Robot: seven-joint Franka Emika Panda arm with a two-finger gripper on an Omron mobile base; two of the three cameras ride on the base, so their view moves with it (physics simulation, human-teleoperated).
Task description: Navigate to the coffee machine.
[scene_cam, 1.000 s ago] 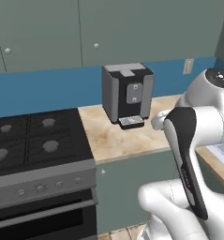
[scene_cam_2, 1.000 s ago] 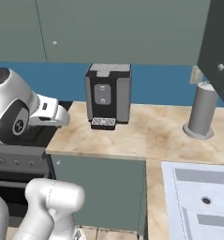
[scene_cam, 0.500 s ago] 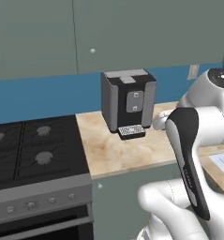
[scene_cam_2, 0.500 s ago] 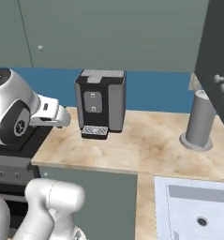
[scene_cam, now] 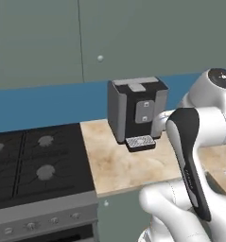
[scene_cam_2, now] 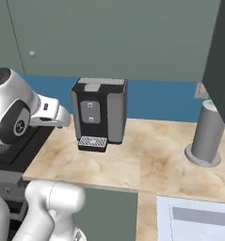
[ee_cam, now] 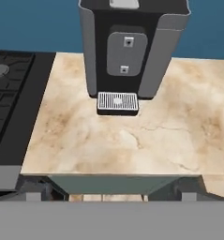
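Note:
The coffee machine (scene_cam: 135,115) is an upright dark grey box with a lighter front panel and two small square buttons. It stands at the back of the marble counter (scene_cam: 119,170), against the blue wall. Its perforated drip tray (ee_cam: 117,102) juts out toward me. The right base view shows the coffee machine (scene_cam_2: 99,116) left of centre, with my white arm beside it on the left. Seen from the hand, the coffee machine (ee_cam: 131,47) is straight ahead at top centre. My gripper (ee_cam: 112,191) is open, holds nothing, and hovers at the counter's front edge.
A black stovetop (scene_cam: 29,165) borders the counter on the left. To the right stand a tall grey cylinder (scene_cam_2: 207,134) and a pale sink (scene_cam_2: 198,221). Grey-green wall cabinets (scene_cam: 86,38) hang above, and a dark cabinet side (scene_cam_2: 222,56) rises at the far right.
Both base views have shifted as the base drove. The coffee machine now sits nearer, and less of the stove shows. The arm's pose looks unchanged.

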